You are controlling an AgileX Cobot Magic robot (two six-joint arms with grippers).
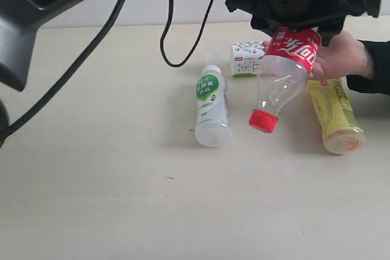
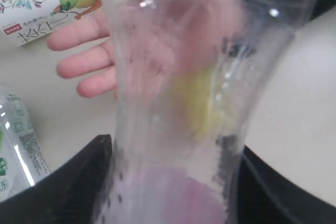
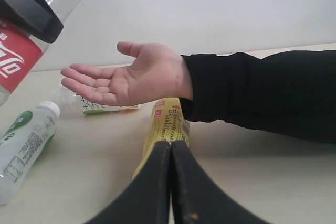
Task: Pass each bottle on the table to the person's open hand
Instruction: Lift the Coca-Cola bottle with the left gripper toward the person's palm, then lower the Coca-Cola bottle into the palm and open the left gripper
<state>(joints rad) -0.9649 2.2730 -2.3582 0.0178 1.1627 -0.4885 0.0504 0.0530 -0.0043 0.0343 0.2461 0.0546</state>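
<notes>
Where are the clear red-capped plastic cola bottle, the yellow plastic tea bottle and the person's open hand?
clear red-capped plastic cola bottle (image 1: 281, 83), exterior view, clear body below the red label.
yellow plastic tea bottle (image 1: 337, 117), exterior view, middle of its label.
person's open hand (image 3: 131, 80), right wrist view, the palm.

**Glossy plastic, matt top**

The cola bottle is clear, glossy, creased plastic with a shiny red label. The cloudy white bottle looks frosted, the yellow tea bottle smooth. The surface is matt, faintly wood-grained. At frame right, the sleeve is matt black cloth.
</notes>
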